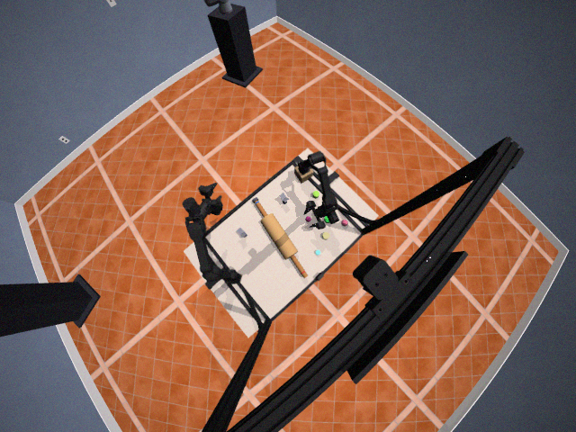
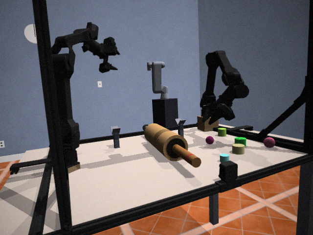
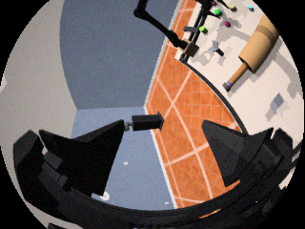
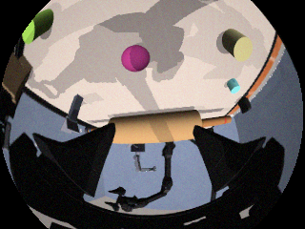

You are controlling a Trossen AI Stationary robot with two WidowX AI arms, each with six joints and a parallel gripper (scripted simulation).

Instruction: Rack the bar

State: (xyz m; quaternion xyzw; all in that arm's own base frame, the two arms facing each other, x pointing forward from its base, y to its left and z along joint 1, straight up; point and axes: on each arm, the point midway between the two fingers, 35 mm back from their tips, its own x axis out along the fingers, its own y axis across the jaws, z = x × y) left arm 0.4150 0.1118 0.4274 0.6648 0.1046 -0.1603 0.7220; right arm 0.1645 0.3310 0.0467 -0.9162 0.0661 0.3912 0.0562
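The bar (image 2: 169, 144) is a tan roller with thin handles; it lies flat on the table, also in the overhead view (image 1: 279, 238) and the left wrist view (image 3: 255, 52). Two small grey rack posts (image 2: 115, 135) (image 2: 180, 126) stand apart behind it, with nothing resting in their cradles. My left gripper (image 2: 107, 59) is open and empty, high above the table's left side. My right gripper (image 2: 211, 113) is open and empty, low over the far right of the table, above the coloured pieces. The right wrist view shows the bar (image 4: 158, 129) beyond the fingers.
Small coloured pieces sit on the right: a magenta ball (image 2: 209, 139), green cylinders (image 2: 221, 131) (image 2: 240, 140), an olive cylinder (image 2: 237, 148), a cyan cylinder (image 2: 224, 157) and a dark pink ball (image 2: 269, 142). A black frame borders the table.
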